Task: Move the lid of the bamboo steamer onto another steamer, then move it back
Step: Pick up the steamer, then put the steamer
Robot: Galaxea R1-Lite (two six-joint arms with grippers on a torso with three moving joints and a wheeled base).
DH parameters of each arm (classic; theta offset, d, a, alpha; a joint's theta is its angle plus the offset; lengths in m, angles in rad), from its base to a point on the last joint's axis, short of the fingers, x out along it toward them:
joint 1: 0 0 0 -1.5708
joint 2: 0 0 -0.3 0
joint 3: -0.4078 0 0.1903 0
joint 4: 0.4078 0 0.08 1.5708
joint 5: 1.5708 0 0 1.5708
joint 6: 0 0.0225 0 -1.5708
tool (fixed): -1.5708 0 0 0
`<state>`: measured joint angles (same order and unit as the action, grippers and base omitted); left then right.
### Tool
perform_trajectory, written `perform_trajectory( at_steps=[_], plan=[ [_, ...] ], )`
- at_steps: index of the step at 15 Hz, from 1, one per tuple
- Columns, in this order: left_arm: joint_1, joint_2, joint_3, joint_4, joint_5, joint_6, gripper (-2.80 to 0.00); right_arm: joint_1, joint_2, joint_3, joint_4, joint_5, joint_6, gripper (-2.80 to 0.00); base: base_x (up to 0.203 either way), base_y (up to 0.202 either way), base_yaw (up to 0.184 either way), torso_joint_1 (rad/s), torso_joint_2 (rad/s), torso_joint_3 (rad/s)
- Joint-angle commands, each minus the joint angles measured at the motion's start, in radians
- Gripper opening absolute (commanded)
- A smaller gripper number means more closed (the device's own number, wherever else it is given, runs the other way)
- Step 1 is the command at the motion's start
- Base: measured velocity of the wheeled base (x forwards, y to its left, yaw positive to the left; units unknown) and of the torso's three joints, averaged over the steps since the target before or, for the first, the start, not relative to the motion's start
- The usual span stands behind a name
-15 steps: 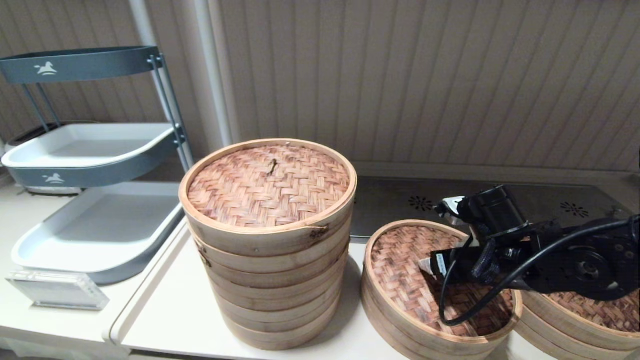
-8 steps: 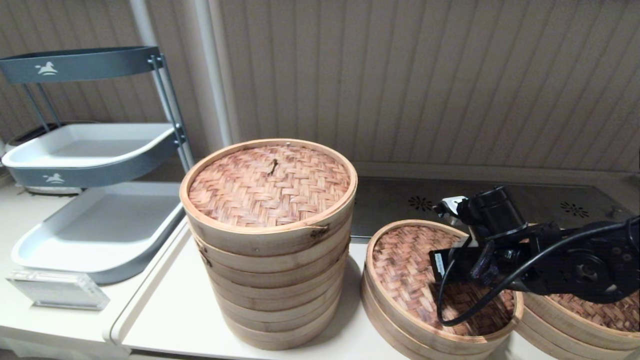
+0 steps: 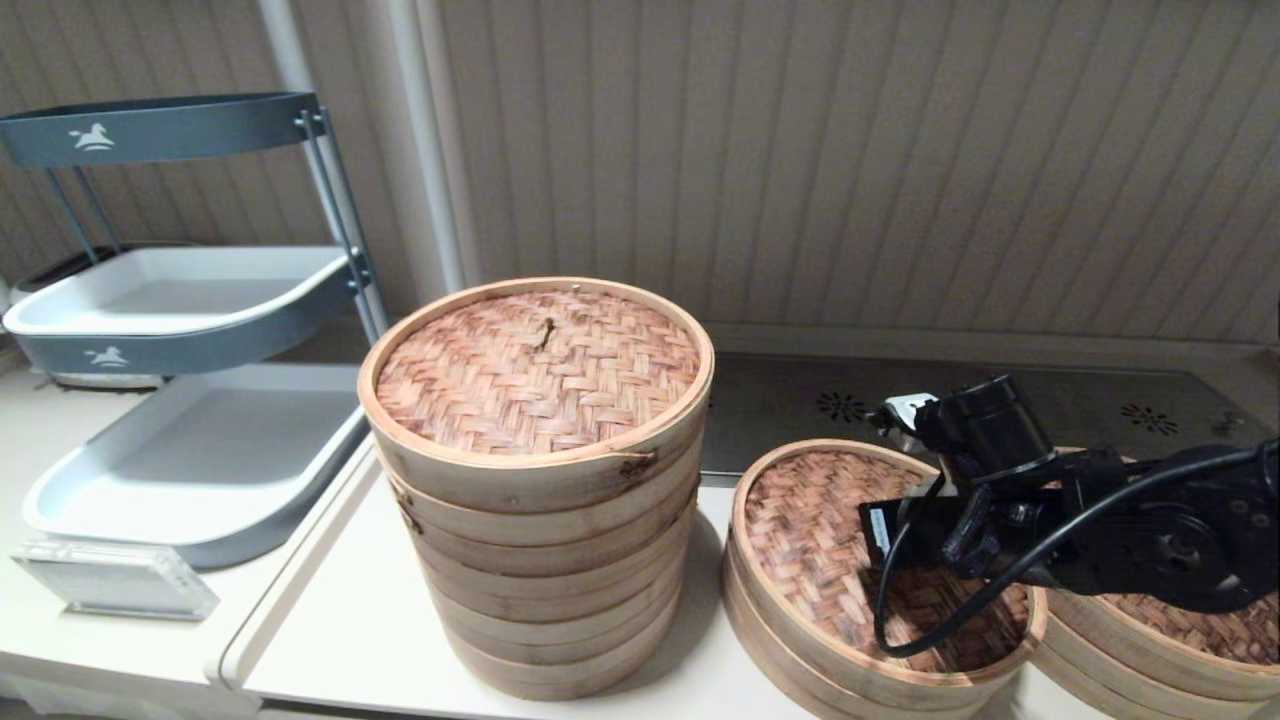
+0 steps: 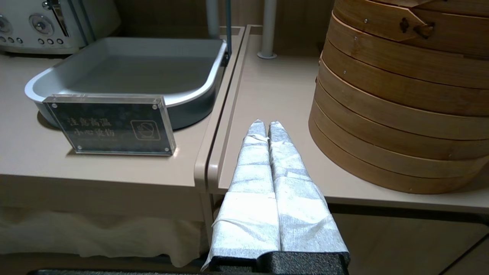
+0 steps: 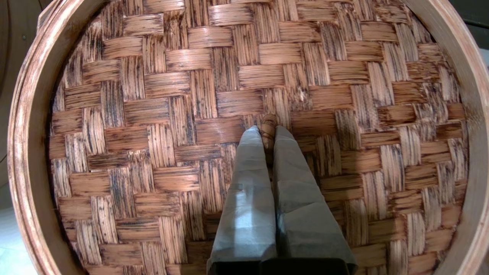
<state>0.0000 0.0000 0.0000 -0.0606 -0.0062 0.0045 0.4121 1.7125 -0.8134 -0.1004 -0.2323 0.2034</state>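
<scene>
The bamboo steamer lid [image 3: 810, 540], dark-brown weave in a pale hoop, lies on a low steamer stack [image 3: 775, 640] right of the tall steamer. My right gripper [image 5: 267, 131] points down at the lid's middle and is shut on the small knot [image 5: 268, 123]. In the head view the black right wrist [image 3: 985, 500] hides the fingers and the knot. No beige mesh liner shows, so I cannot tell which ring is the other steamer. My left gripper [image 4: 264, 124] is shut on nothing, low at the table's front edge, left of the tall steamer.
The tall many-tiered steamer [image 3: 540, 500] with a reddish-tan lid stands left of centre. A further low steamer [image 3: 1180, 630] with a woven top sits at the far right. A grey tray rack [image 3: 190, 440] and an acrylic sign [image 3: 110, 580] stand on the left, with a dark hob [image 3: 800, 400] behind.
The right wrist has stayed in place over the lid while its gripper closed. A pale fingertip that showed at its left a second ago is now hidden. The lid stays on its stack.
</scene>
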Motion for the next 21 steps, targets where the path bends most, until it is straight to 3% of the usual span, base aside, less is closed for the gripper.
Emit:
perform_trajectory(
  at_steps=[1, 11, 21],
  plan=[
    [0.0, -0.002, 0.025, -0.001, -0.001, 0.0, -2.8, 0.0, -0.044, -0.008, -0.003, -0.005, -0.001, -2.8, 0.0, 0.0, 0.0, 0.0, 0.0, 0.0],
    [0.0, -0.002, 0.025, -0.001, -0.001, 0.0, -2.8, -0.007, -0.119, -0.036, 0.011, -0.037, -0.009, -2.8, 0.0, 0.0, 0.0, 0.0, 0.0, 0.0],
    [0.001, -0.002, 0.025, -0.001, -0.001, 0.0, -2.8, -0.045, -0.213, -0.146, 0.181, -0.046, -0.013, -2.8, 0.0, 0.0, 0.0, 0.0, 0.0, 0.0]
  ],
)
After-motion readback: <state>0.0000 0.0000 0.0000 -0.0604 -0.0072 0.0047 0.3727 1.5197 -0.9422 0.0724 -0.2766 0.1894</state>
